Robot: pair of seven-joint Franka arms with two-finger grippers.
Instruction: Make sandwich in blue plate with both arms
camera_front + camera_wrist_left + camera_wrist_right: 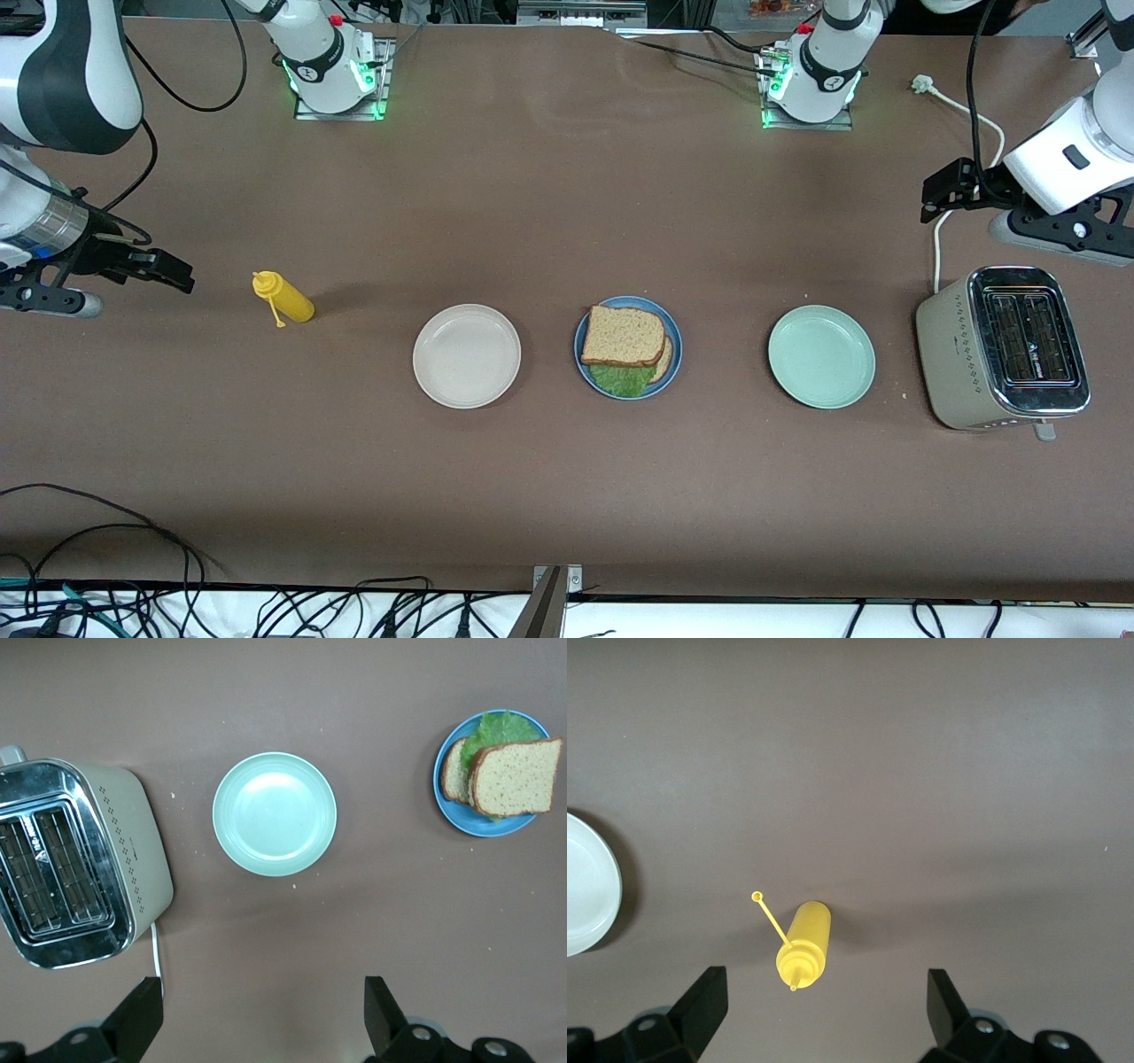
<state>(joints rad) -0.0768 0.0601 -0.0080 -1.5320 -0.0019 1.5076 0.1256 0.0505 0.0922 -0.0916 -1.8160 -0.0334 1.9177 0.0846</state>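
Sandwich (625, 347) sits assembled on blue plate (628, 347), so task looks finished; left gripper (261, 1014) over the toaster (1004, 349) end, right gripper (824, 1010) near mustard bottle (285, 298), both fingers apart, empty, left still moving.

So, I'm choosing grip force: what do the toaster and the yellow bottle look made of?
Toaster: shiny metal top, judging by mirror-like reflections, over matte beige walls, probably painted metal or plastic. Yellow bottle: likely soft plastic, uniformly coloured with a dull sheen.
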